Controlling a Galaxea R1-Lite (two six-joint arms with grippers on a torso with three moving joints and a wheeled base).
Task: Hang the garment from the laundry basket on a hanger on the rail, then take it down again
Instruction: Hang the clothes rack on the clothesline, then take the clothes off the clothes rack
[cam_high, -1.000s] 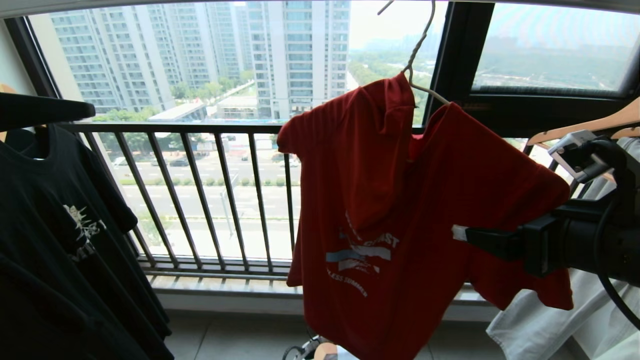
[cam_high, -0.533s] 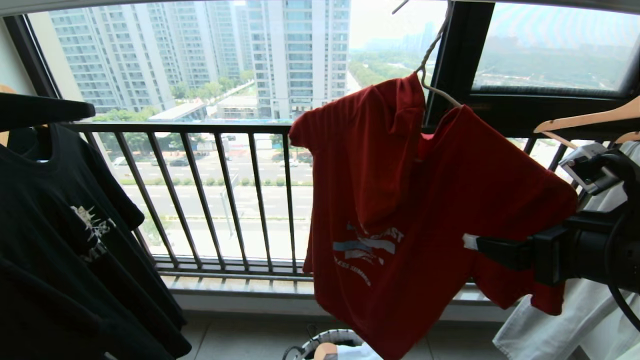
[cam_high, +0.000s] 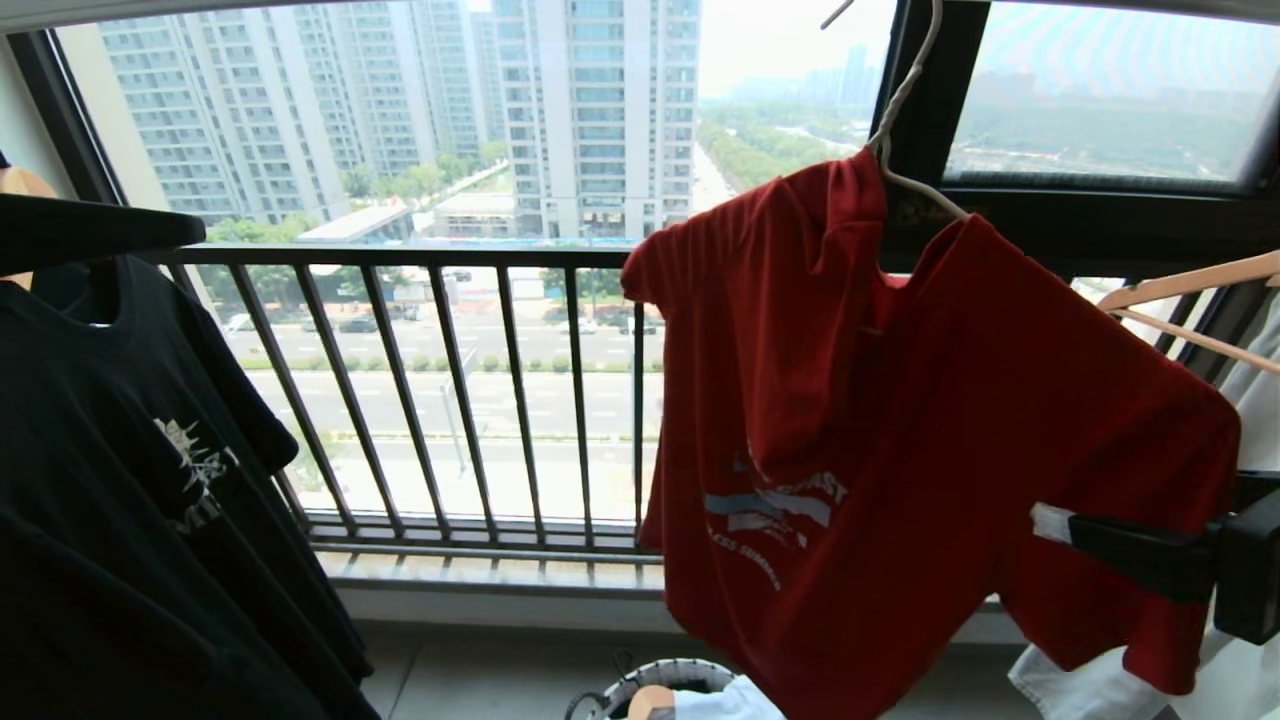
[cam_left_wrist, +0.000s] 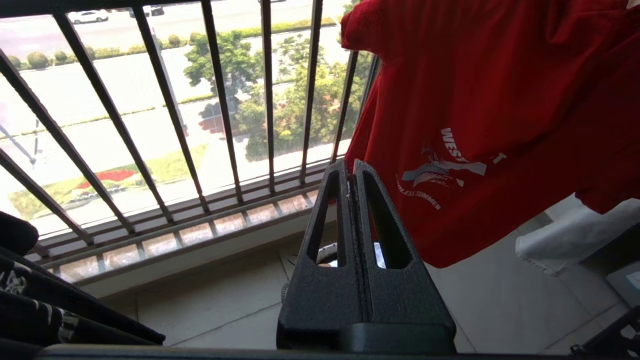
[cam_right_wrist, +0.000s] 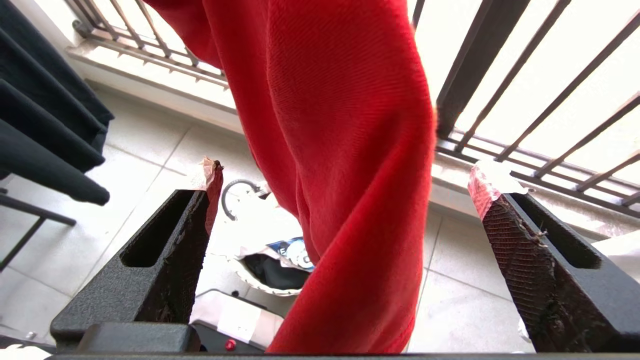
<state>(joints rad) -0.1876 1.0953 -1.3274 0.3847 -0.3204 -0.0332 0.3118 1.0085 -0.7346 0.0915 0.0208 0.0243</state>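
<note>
Overhead, red T-shirt (cam_high: 900, 420) on hanger (cam_high: 905, 110); right tool (cam_right_wrist: 345, 180) agape

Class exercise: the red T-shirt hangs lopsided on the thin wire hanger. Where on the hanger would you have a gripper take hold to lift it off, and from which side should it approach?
Probably the twisted neck of the hanger, just above the red T-shirt: it is bare wire, while cloth covers most of both shoulders. Come from the room side, level, as the window railing stands behind. The right gripper, jaws wide around the shirt's right-hand side, sits low.
</note>
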